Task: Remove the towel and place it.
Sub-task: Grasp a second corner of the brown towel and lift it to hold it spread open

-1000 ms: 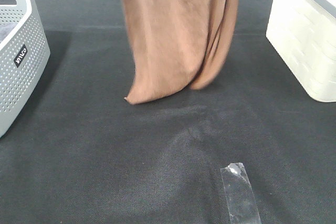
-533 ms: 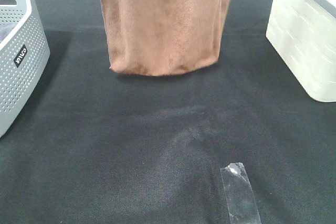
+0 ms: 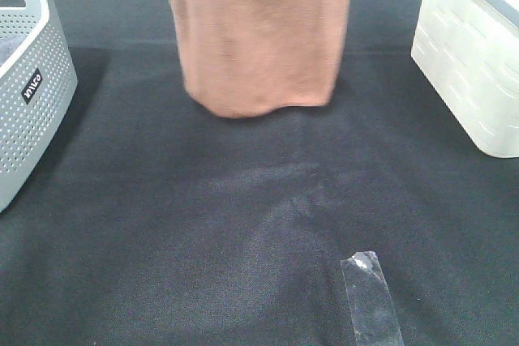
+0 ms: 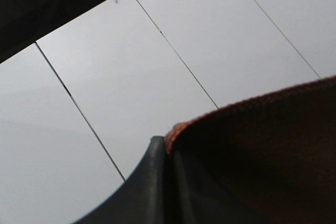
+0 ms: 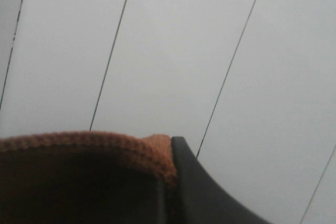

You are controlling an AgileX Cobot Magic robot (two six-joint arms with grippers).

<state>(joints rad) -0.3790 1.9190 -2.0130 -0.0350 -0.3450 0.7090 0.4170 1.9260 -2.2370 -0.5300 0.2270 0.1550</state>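
The reddish-brown towel [image 3: 258, 34] hangs in the air above the far middle of the black table cloth [image 3: 203, 224], its lower edge clear of the surface. Its top runs out of the exterior high view, so neither gripper shows there. In the left wrist view my left gripper [image 4: 169, 153] is shut on the towel's edge [image 4: 262, 145], with a dark finger [image 4: 142, 187] pressed against the fabric. In the right wrist view my right gripper [image 5: 170, 153] is shut on another stitched edge of the towel [image 5: 89, 142]. Both wrist cameras look up at white ceiling panels.
A grey perforated basket [image 3: 28, 87] stands at the left edge of the table. A white woven-pattern bin [image 3: 474, 62] stands at the right. A strip of clear tape [image 3: 371, 301] lies on the cloth near the front.
The hanging towel has spread from a twisted bunch into a flat sheet. Its lower edge has moved higher in the view and slightly left.
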